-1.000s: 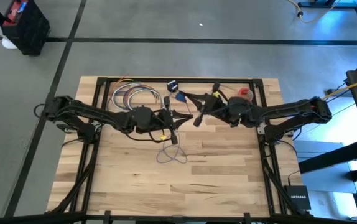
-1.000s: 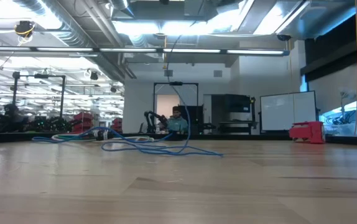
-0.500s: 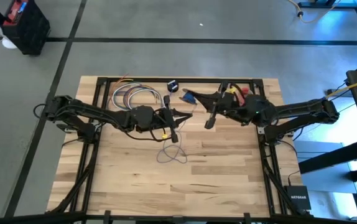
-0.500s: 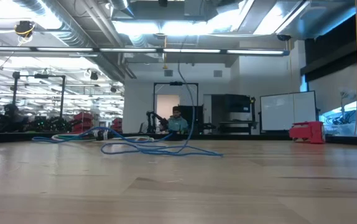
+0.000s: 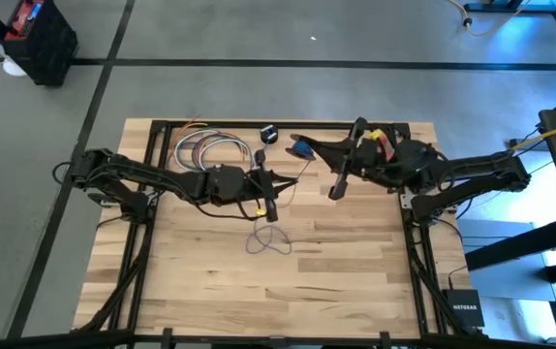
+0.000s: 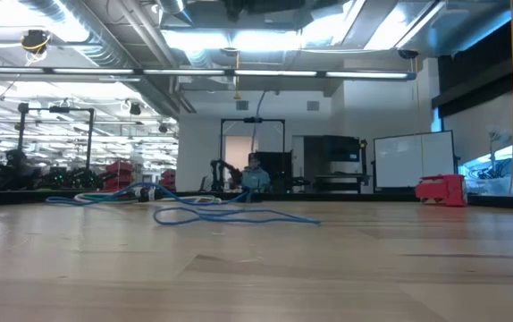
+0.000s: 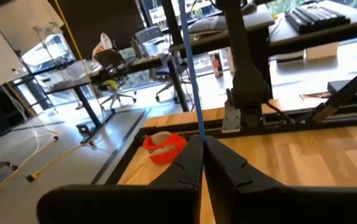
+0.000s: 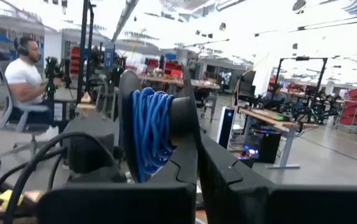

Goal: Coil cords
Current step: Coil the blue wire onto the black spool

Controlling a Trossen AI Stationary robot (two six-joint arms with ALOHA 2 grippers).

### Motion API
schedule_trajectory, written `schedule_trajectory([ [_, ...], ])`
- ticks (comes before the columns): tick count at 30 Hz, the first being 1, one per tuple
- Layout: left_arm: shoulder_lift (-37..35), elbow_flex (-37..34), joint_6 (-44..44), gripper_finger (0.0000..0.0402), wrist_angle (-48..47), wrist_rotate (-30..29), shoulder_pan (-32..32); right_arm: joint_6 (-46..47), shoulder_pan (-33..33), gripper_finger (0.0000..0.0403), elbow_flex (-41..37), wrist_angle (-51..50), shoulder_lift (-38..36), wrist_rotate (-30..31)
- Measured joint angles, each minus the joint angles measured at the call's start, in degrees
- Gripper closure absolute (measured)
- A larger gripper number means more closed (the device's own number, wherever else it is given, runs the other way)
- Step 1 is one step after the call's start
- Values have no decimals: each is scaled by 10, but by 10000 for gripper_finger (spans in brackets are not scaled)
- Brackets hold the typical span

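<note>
On the wooden bench (image 5: 336,281), the cord (image 5: 268,240) lies looped near the middle. The left pincer (image 5: 276,182) pinches one strand above it. Near the far edge, the right pincer (image 5: 309,148) clamps a blue coiled bundle (image 8: 150,134).

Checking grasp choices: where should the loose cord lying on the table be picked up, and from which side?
Pinch the cord on a single strand at the edge of its loose loops, from straight above: it lies thin and flat on the table, leaving nothing to catch sideways.
</note>
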Motion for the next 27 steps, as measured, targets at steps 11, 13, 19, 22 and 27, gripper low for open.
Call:
schedule_trajectory([
  [11,-52,-3,4,401,-80,-60,6,2,0,397,15,-113,-4,-4],
  [13,-73,-3,4,401,-93,-79,11,1,0,397,15,-140,-3,-13],
  [19,-138,-3,-2,401,-127,-83,29,-23,0,397,15,-198,17,-15],
  [22,-166,-2,-6,401,-144,-83,29,-51,-1,397,14,-212,38,35],
  [27,-204,-1,-34,401,-217,-56,20,-108,-1,397,13,-210,70,101],
])
